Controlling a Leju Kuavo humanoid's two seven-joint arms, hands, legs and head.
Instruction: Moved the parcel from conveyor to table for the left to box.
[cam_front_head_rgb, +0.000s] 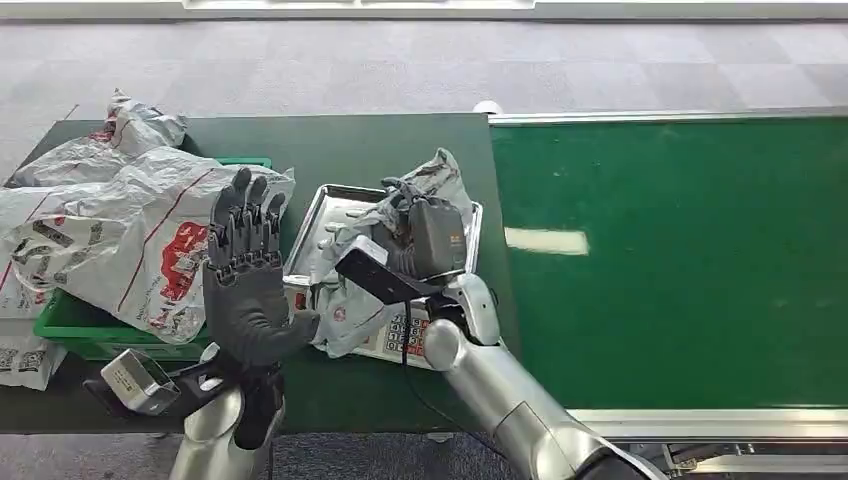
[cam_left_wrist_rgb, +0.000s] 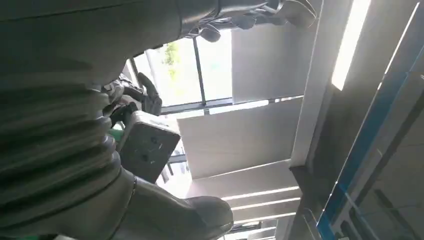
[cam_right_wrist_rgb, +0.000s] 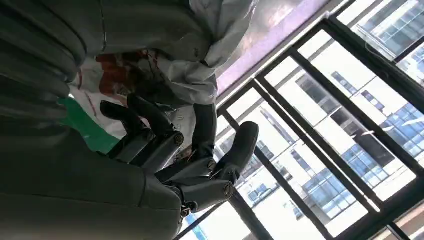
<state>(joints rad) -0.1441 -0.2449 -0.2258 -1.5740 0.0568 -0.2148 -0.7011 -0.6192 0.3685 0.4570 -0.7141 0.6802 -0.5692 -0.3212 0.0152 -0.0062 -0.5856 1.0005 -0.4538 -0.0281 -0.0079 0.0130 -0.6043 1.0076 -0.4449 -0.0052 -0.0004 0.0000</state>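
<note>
The grey parcel (cam_front_head_rgb: 385, 250) lies on the metal scale tray (cam_front_head_rgb: 318, 215) on the desk (cam_front_head_rgb: 340, 140), off the green conveyor (cam_front_head_rgb: 680, 260); the transfer step therefore appears complete or in its closing stage; the right hand (cam_front_head_rgb: 425, 235) rests over the parcel, and whether its fingers grip the wrapping or merely touch it cannot be told from the head view; the right wrist view shows dark fingers (cam_right_wrist_rgb: 150, 127) curled near the grey wrapping, contact unclear; the left hand (cam_front_head_rgb: 245, 275) stands raised, palm upright, fingers extended and close together, holding nothing; the green box (cam_front_head_rgb: 75, 325) beside it is heaped with white parcels (cam_front_head_rgb: 130, 235); in my judgement, the next move calls for the right hand to release and clear the tray, the left then taking the parcel to the box.
</note>
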